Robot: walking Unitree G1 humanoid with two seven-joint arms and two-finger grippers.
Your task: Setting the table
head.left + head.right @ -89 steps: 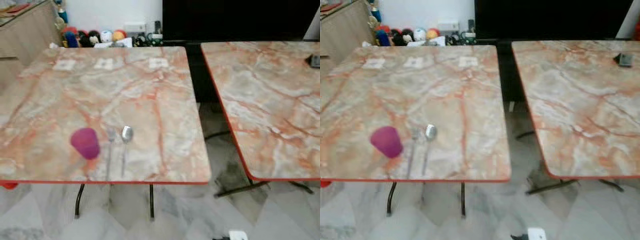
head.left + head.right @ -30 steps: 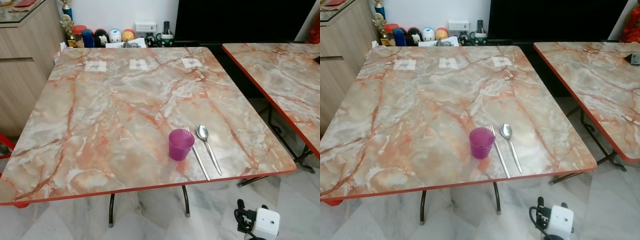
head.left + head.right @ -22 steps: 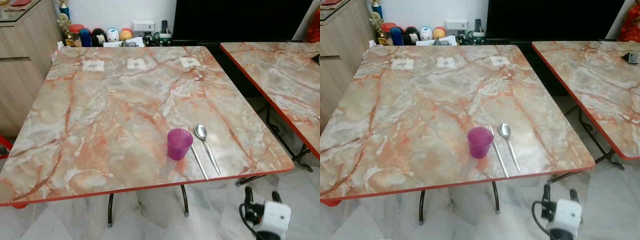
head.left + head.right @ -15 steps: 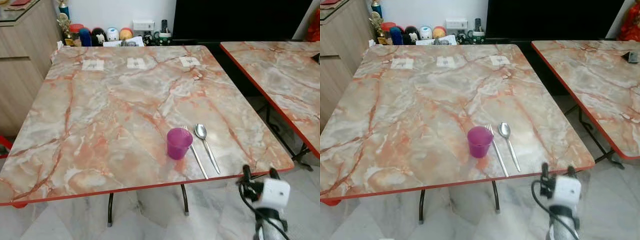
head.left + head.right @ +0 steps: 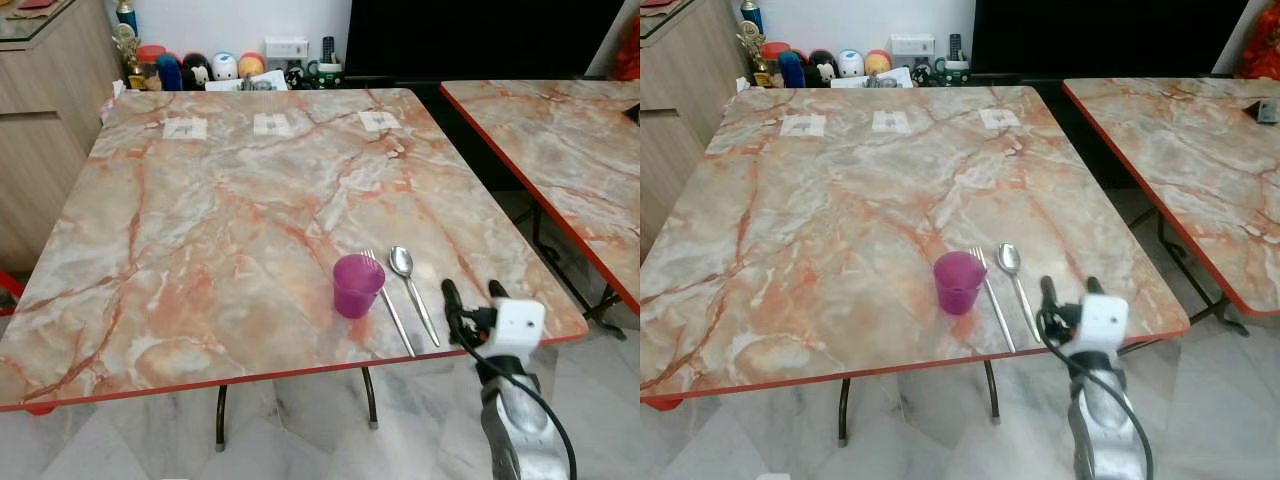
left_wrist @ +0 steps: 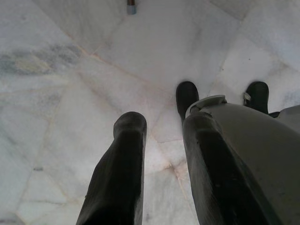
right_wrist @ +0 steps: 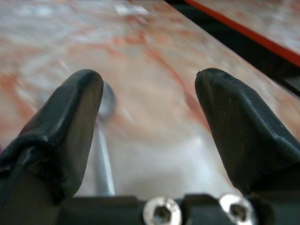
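Note:
A purple cup (image 5: 357, 285) stands upright near the front edge of the marble-patterned table (image 5: 200, 220). Just to its right lie a fork (image 5: 388, 300) and a spoon (image 5: 410, 290), side by side with their handles toward me. My right gripper (image 5: 474, 292) is open at the table's front edge, just right of the spoon and holding nothing. In the right wrist view the spoon (image 7: 105, 101) lies beside one of the fingers (image 7: 77, 108), blurred. My left gripper (image 6: 164, 124) hangs idle and open over the floor.
A second marble table (image 5: 570, 150) stands to the right across a narrow gap. A wooden cabinet (image 5: 40, 120) is at the left. Small toys and jars (image 5: 200, 70) line the wall behind. Three paper labels (image 5: 272, 124) lie at the table's far edge.
My right arm has risen from below the table's front edge, and the gripper now stands at the edge beside the spoon. Cup, fork and spoon have not moved.

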